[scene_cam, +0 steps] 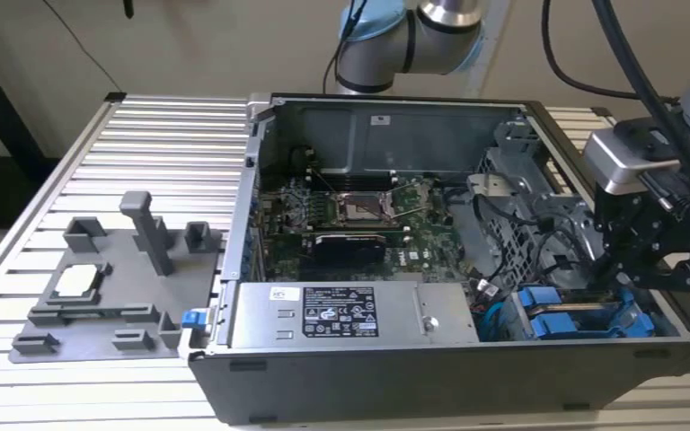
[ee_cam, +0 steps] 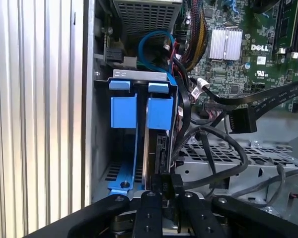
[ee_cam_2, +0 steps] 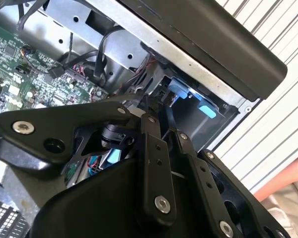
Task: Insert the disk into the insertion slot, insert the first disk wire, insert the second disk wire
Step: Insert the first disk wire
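One computer case [scene_cam: 441,377], two blue drive carriers [ee_cam: 123,111], one power supply [scene_cam: 261,319], one grey fixture [scene_cam: 87,337]

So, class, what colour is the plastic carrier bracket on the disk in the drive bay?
Bright blue; the carrier bracket shows best in the first wrist view.

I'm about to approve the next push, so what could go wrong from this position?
The black connector in the gripper sits at the edge of the disk in its blue carrier; pushed in misaligned, it could bend the port. The loose black cables looping beside the gripper might snag or pull taut. The insertion slot has sheet metal close by that could be scraped.
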`<state>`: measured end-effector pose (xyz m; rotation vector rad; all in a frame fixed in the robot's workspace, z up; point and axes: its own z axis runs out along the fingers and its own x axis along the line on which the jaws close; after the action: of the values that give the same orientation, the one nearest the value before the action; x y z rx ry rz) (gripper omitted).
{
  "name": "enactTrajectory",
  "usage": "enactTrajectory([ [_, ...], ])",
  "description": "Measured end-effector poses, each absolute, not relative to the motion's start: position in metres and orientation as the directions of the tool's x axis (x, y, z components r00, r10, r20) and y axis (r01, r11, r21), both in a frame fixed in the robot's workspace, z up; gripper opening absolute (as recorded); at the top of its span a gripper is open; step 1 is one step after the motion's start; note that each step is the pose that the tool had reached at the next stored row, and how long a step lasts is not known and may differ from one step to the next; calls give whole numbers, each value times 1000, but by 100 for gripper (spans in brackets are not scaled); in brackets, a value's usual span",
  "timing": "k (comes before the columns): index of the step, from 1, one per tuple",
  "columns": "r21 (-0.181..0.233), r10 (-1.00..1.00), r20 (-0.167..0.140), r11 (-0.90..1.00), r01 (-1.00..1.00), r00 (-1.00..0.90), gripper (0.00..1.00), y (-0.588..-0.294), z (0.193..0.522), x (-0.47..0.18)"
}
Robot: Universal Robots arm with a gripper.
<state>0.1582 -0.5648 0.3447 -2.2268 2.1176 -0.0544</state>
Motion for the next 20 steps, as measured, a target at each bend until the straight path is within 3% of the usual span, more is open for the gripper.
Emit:
enactTrajectory([
  [20, -61, -1000, -22, 6, -998, -4, 19, -565, 341, 161],
])
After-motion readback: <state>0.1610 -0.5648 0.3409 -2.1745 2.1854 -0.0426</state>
